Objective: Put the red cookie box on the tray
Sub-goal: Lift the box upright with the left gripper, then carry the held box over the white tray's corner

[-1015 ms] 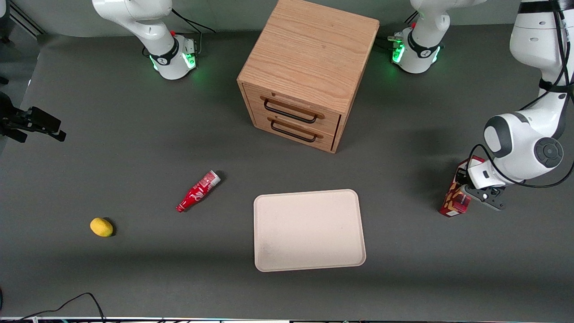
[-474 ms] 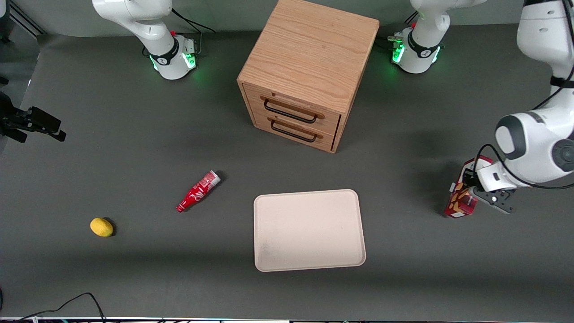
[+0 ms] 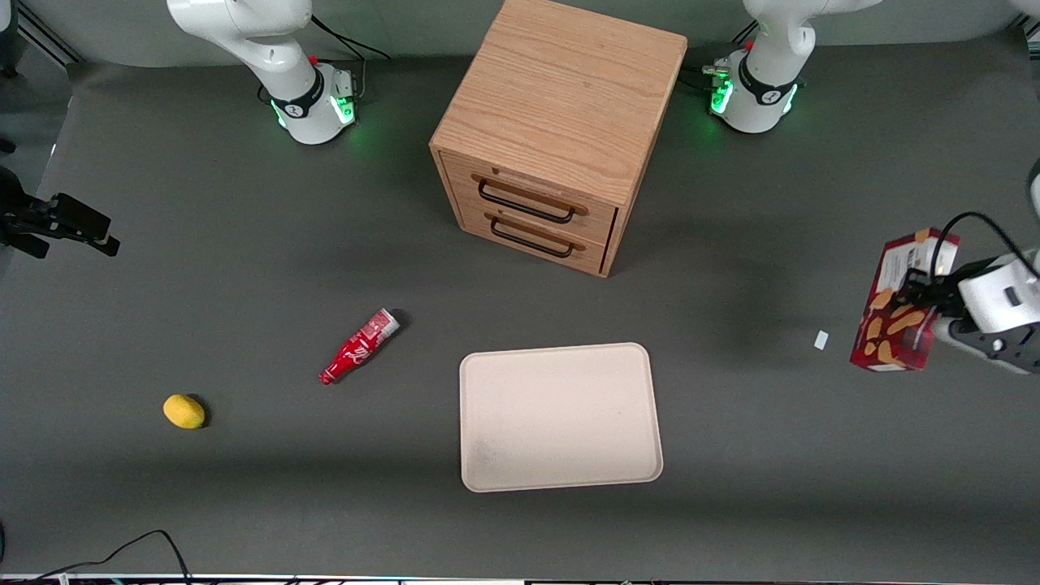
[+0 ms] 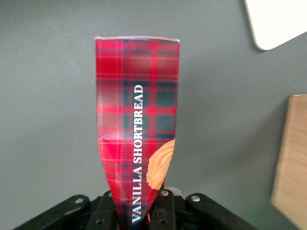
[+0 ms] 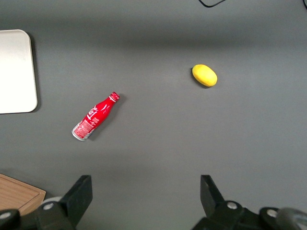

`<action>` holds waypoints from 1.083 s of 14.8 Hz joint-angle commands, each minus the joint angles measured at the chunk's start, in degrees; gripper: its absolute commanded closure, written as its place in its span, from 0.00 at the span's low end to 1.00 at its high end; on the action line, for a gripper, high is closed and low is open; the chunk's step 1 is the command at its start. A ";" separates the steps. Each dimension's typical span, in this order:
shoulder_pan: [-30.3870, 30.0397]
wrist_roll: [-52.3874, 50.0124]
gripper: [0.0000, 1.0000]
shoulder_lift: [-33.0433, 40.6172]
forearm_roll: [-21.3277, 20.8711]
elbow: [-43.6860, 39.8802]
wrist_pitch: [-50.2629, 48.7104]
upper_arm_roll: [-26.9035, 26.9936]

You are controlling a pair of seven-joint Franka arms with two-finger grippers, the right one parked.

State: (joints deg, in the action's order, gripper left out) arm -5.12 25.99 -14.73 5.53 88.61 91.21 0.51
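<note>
The red cookie box (image 3: 900,305), a slim dark-red carton with a white end panel and cookie pictures, hangs in the air at the working arm's end of the table. My left gripper (image 3: 934,313) is shut on it. In the left wrist view the box (image 4: 136,143) shows red plaid with "VANILLA SHORTBREAD" lettering, pinched between the black fingers (image 4: 168,208). The pale beige tray (image 3: 559,416) lies flat on the table nearer the front camera than the cabinet, well apart from the box; a corner of the tray (image 4: 276,21) shows in the left wrist view.
A wooden two-drawer cabinet (image 3: 556,130) stands at the middle of the table, its edge (image 4: 290,167) showing in the left wrist view. A red bottle (image 3: 359,346) and a yellow lemon (image 3: 184,411) lie toward the parked arm's end. A small white scrap (image 3: 821,340) lies on the table beside the lifted box.
The gripper has lifted the red cookie box off the table almost straight up. A small white scrap now shows where the box stood.
</note>
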 commanded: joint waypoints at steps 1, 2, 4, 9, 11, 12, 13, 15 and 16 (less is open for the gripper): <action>0.46 -14.78 1.00 -0.83 0.09 -9.84 -9.01 -5.15; 0.46 -19.70 1.00 -0.83 0.09 -10.82 -9.46 -7.69; 0.64 -30.25 1.00 -1.18 0.01 -11.36 -8.60 -13.23; 2.73 -49.60 1.00 -7.49 -2.52 -10.92 5.17 -24.40; 3.80 -54.27 1.00 -12.32 -7.09 -10.83 10.81 -26.95; 3.97 -55.33 1.00 -15.13 -9.29 -10.74 14.05 -28.27; 4.59 -57.43 1.00 -17.42 -11.66 -10.48 17.22 -28.89; 6.51 -61.65 1.00 -22.08 -16.23 -10.48 23.11 -28.90; 6.96 -62.89 1.00 -23.84 -18.34 -10.31 25.31 -28.90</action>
State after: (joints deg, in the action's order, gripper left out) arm 0.48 -32.76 -35.04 -8.78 79.82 113.41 -28.03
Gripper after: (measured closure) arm 0.784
